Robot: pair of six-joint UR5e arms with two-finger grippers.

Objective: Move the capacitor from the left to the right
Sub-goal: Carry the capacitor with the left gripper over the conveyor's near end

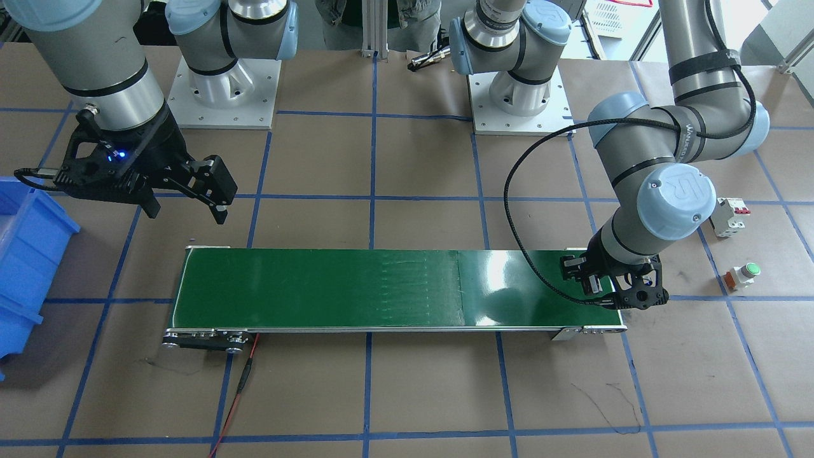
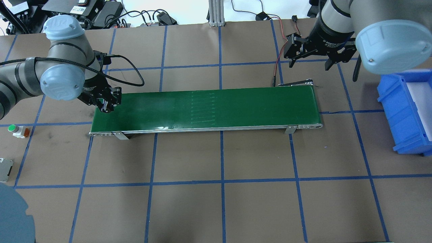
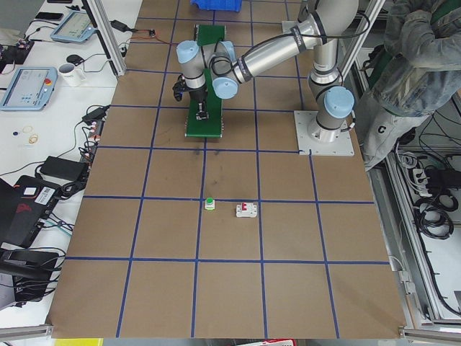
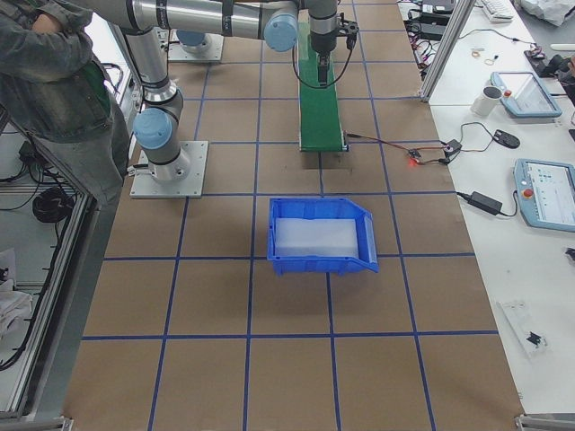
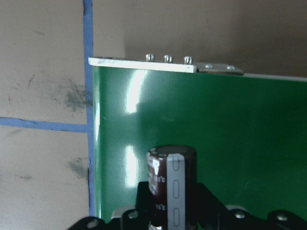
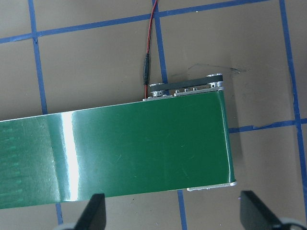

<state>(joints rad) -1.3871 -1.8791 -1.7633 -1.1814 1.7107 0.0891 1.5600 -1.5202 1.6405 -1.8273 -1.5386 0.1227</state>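
While the left fingers (image 5: 207,205) clamp the capacitor (image 5: 171,184) over the belt's (image 2: 236,104) left end, close to its edge, button (image 2: 12,128) and breaker (image 1: 729,216) sit close together on the worktop (image 2: 219,202); right fingers (image 6: 93,213) gape wide, empty, high near the belt's right end, bin (image 2: 401,111) beyond.

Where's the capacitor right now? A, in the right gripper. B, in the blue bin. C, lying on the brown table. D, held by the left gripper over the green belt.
D: the left wrist view shows the capacitor clamped in the left gripper above the belt.
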